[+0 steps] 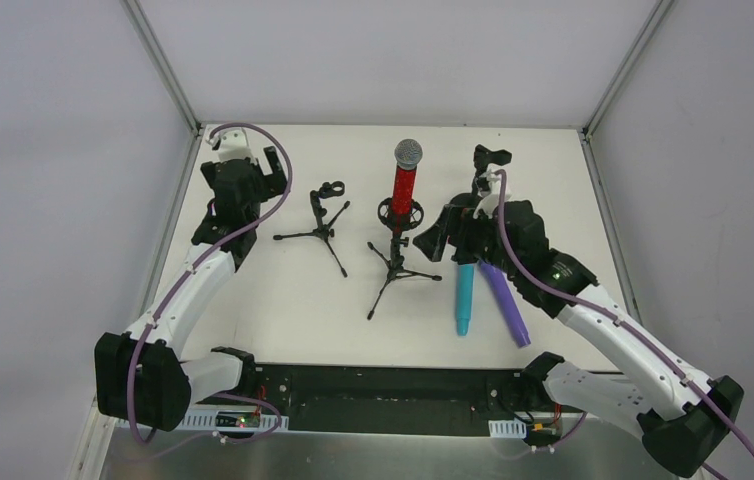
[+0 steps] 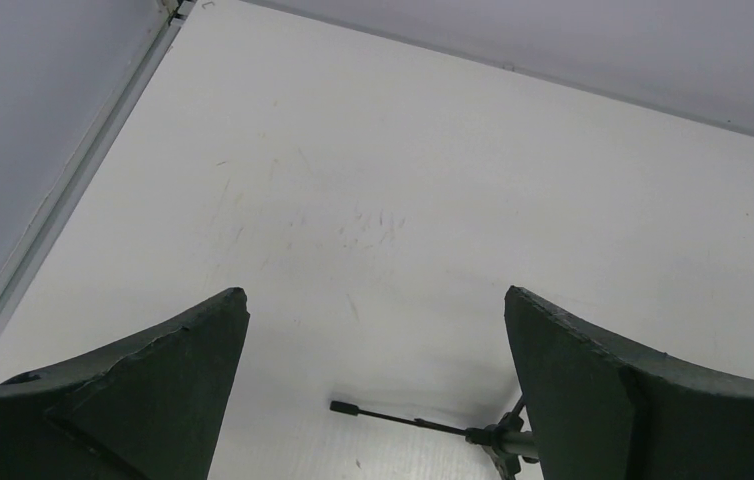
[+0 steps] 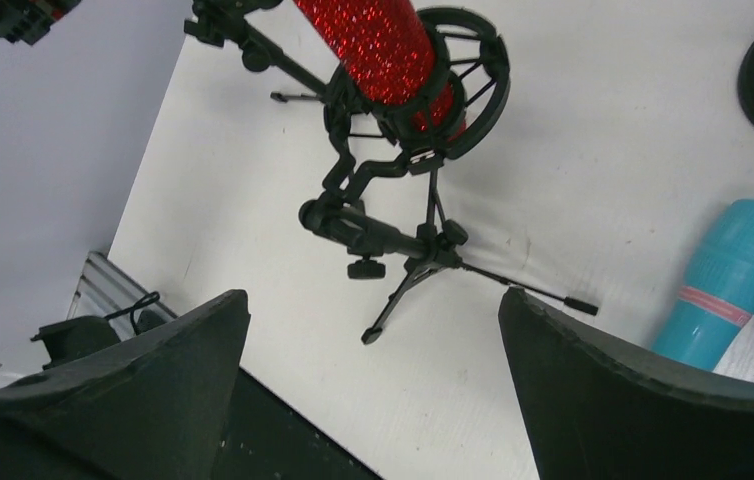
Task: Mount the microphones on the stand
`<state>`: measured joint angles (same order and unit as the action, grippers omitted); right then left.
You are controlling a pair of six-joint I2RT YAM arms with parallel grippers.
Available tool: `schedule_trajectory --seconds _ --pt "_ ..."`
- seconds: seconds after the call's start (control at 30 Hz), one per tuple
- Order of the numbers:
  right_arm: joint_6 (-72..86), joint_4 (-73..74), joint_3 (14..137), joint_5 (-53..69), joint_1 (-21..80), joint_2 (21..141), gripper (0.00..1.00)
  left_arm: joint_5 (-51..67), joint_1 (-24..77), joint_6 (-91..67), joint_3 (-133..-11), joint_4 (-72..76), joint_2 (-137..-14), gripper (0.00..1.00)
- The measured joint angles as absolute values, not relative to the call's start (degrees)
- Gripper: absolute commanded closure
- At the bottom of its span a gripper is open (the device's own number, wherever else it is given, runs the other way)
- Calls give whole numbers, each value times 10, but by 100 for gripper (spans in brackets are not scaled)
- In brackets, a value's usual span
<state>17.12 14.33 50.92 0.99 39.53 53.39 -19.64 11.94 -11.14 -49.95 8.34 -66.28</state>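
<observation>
White table [image 1: 283, 300] carries everything. On it the red microphone [image 1: 403, 187] stands clipped in the tripod stand [image 1: 394, 262]. The cyan microphone [image 1: 464, 296] and purple microphone [image 1: 508, 305] lie flat just right of that stand, and the empty stand [image 1: 324, 214] is just left. Both tools gape wide, holding nothing: right tool [image 3: 373, 385] close beside the stand, left tool [image 2: 375, 385] well left. The right tool could clip a tripod leg and topple it. Freer room lies behind the stand.

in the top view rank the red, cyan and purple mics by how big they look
1. red microphone: bulkiest, fully visible
2. purple microphone
3. cyan microphone: shorter part showing
The right arm partly hides the last two, so their order is unsure.
</observation>
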Motion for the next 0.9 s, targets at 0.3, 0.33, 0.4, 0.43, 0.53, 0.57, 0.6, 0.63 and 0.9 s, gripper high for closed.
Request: schedule_trajectory --seconds 0.3,0.33,0.4,0.43,0.53,0.57,0.6,0.63,0.9 --pt "191 219 555 47 392 573 1 -211 119 -136 -501 71 -679 0" --pt "196 223 555 45 391 572 1 -211 119 -139 -501 68 -681 0" --pt "209 229 555 35 386 569 1 -211 119 -142 -502 64 -686 0" --pt "215 230 555 32 383 568 1 -211 119 -143 -504 62 -687 0" --pt "224 234 556 31 374 565 1 -211 119 -146 -506 58 -688 0" --pt "225 235 556 34 372 566 1 -211 119 -146 -507 56 -689 0" --pt "223 236 556 40 369 566 1 -211 119 -147 -509 54 -689 0" --pt "220 238 557 47 367 566 1 -211 119 -147 -510 52 -690 0" --pt "223 256 614 76 357 607 1 -211 119 -154 -511 48 -694 0"
